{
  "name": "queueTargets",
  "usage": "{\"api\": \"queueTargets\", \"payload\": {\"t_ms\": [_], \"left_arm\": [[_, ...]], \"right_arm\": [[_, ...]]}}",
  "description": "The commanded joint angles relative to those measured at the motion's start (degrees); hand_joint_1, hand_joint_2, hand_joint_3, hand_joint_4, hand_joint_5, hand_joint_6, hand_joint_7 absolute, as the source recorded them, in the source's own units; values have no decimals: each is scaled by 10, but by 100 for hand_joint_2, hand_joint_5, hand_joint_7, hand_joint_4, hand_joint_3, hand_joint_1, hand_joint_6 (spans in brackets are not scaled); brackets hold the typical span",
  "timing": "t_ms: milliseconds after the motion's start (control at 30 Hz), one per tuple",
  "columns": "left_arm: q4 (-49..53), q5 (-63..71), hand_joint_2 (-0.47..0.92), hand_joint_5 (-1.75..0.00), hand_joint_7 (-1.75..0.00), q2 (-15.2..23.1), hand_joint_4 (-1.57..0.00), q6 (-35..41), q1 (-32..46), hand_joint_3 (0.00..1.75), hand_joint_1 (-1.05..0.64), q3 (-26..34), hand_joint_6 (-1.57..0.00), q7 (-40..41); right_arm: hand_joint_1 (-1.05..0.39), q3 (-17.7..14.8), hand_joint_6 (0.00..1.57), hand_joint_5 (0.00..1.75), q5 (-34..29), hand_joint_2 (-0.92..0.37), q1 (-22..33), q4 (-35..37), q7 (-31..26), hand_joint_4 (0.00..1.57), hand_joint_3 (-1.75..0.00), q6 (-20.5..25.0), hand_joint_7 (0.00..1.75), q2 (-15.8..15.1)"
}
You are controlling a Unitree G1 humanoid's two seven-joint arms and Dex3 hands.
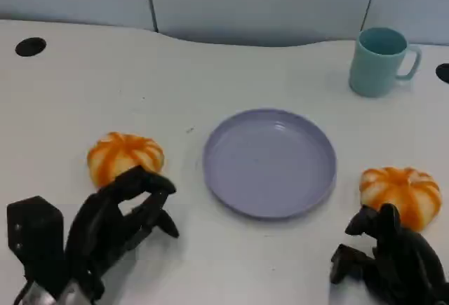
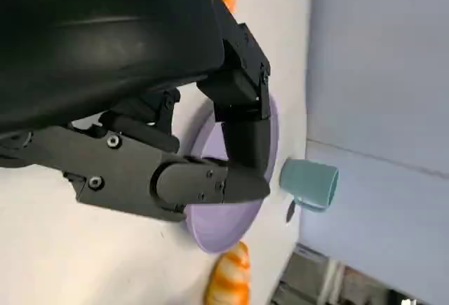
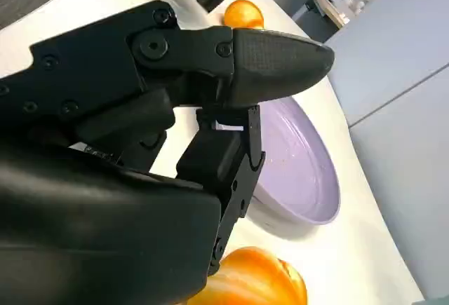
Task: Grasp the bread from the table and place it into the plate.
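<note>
From the head view, your lavender plate (image 1: 269, 163) sits bare at the middle of the white table (image 1: 84, 87), with one orange-striped bread roll (image 1: 125, 156) on its left and a second roll (image 1: 401, 194) on its right, both on the table and apart from the plate. Your left hand (image 1: 116, 224) sits just in front of the left roll, fingers curved and parted, holding nothing. Your right hand (image 1: 393, 256) is just beside the right roll; whether it touches is not clear. A teal mug (image 1: 379, 60) stands well behind the plate.

In the left wrist view, the left hand's fingers (image 2: 210, 179) stand apart with nothing between them, the plate and mug beyond.

In the right wrist view, the fingers (image 3: 280, 56) are also apart and empty, the right roll close under the hand.

You've placed nothing yet: grasp, carry and release all remain.
</note>
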Motion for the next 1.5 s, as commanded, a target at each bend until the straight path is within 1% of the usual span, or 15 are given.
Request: {"api": "queueTargets", "payload": {"t_ms": [33, 67, 133, 167, 267, 367, 400, 500, 600, 633, 700, 800, 933, 1100, 1500], "left_arm": [[-11, 92, 92, -81, -10, 39, -63, -114, -10, 24, -42, -18, -63, 58], [-13, 121, 92, -65, -4, 47, -59, -140, -10, 24, -42, -24, -54, 79], [-18, 166, 92, -53, -1, 62, -51, -176, -11, 23, -40, -35, -46, 112], [-17, 174, 92, -50, 0, 65, -48, -183, -12, 23, -40, -38, -44, 120], [-47, 279, 92, -41, 0, 104, -34, -213, -17, 18, -41, -54, -38, 195], [-63, 357, 92, -36, 0, 140, -29, -222, -27, 14, -44, -70, -35, 247], [-65, 393, 92, -35, 0, 163, -27, -226, -37, 13, -46, -79, -34, 266], [-64, 448, 92, -26, 0, 199, -24, -227, -55, 11, -53, -97, -30, 302], [-60, 451, 92, -25, 0, 207, -24, -226, -58, 10, -54, -109, -29, 320], [-51, 477, 92, -24, 0, 227, -24, -214, -77, 10, -54, -121, -29, 323], [-34, 527, 91, -17, 0, 260, -17, -188, -107, 6, -64, -144, -24, 330], [-24, 573, 92, -10, 0, 286, -8, -151, -129, 3, -70, -174, -16, 328], [-16, 619, 91, -6, 0, 304, -3, -94, -156, 2, -73, -219, -10, 305], [28, 645, 89, -4, 0, 306, -1, -61, -196, 0, -74, -267, -8, 305], [237, 655, 92, 0, 0, 259, 0, -30, -318, 2, -77, -362, 0, 311]], "right_arm": [[-45, 0, 103, 133, -1, -92, 1, 0, -4, 118, -50, 2, 122, 0], [-45, 0, 103, 133, -3, -92, 1, 0, -7, 118, -49, 2, 122, 0], [-46, 0, 103, 134, -4, -92, 0, 0, -11, 117, -47, 5, 122, 0], [-47, 0, 103, 134, -3, -92, 0, 0, -12, 116, -47, 6, 122, 0], [-46, -1, 103, 135, -3, -92, -1, 5, -6, 116, -47, 1, 123, -2], [-45, -3, 102, 135, -1, -92, -2, 9, 0, 116, -49, -6, 123, -2], [-44, -2, 103, 135, -2, -92, -1, 5, -5, 116, -50, -2, 122, -2], [-44, -1, 104, 135, -4, -92, -1, 0, -13, 117, -53, 6, 122, -2], [-43, -1, 104, 134, -4, -92, -1, -1, -14, 118, -53, 7, 122, -2], [-43, -1, 104, 134, -1, -92, -1, 1, -10, 118, -53, 6, 122, -2], [-44, 0, 107, 130, -3, -92, 1, 2, -7, 120, -52, 0, 116, -2], [-44, -1, 108, 129, 0, -92, 1, 3, -1, 121, -52, -2, 114, -3], [-45, -2, 107, 130, 0, -92, 3, 0, -4, 120, -49, 2, 115, -2], [-46, -2, 105, 133, 3, -92, 4, 0, 0, 116, -47, 7, 118, -4], [-47, -2, 104, 133, 0, -92, 7, 1, 0, 117, -46, 1, 119, -2]]}}
